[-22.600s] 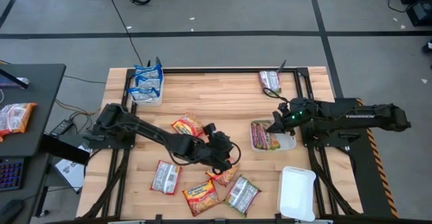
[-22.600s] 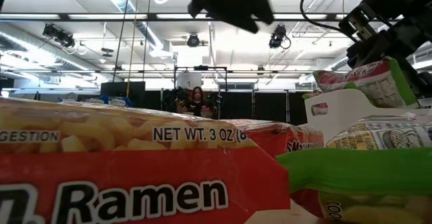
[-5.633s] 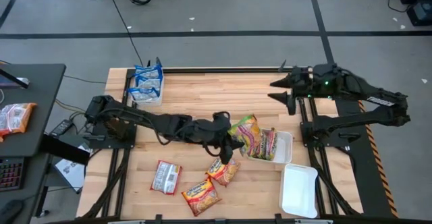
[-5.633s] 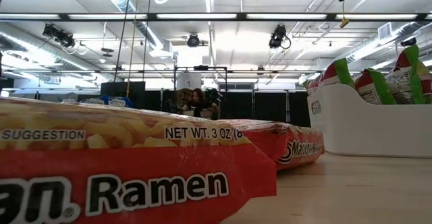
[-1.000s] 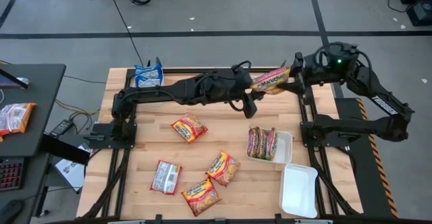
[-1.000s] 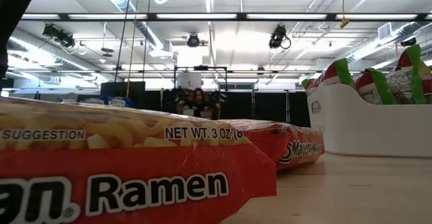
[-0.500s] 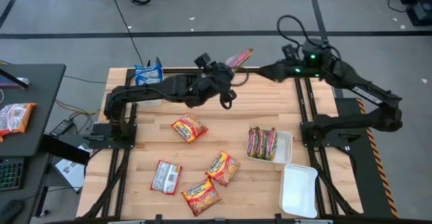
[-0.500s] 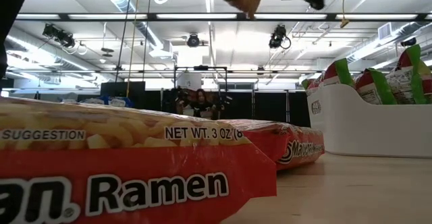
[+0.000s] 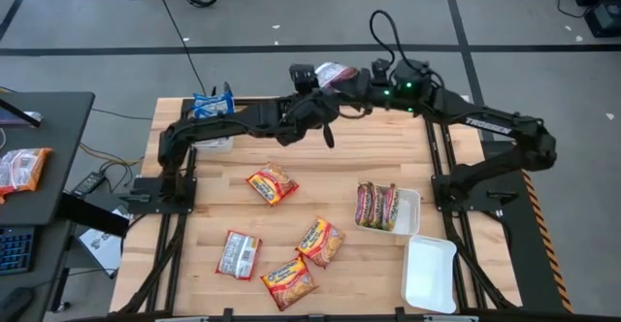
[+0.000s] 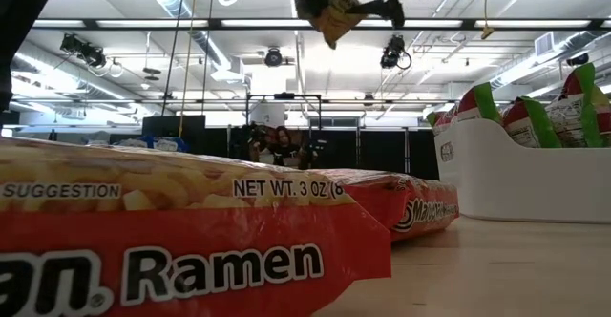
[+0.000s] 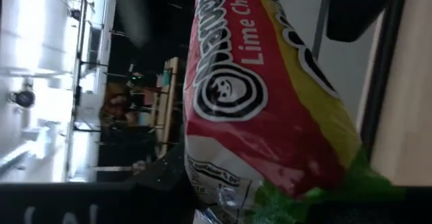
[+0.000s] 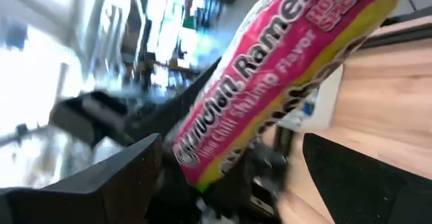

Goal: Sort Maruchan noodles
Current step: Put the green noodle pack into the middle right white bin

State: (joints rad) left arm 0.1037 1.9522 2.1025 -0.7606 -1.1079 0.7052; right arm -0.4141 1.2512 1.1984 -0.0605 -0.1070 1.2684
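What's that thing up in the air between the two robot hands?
A Lime Chili ramen packet, held above the table's far edge between the left hand and right hand, seen from above.

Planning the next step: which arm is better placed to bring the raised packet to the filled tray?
Right: the right gripper is at the packet, and the filled tray lies on that side.

On my wooden tabletop I see four loose noodle packets, two white trays and a blue-packet tray.
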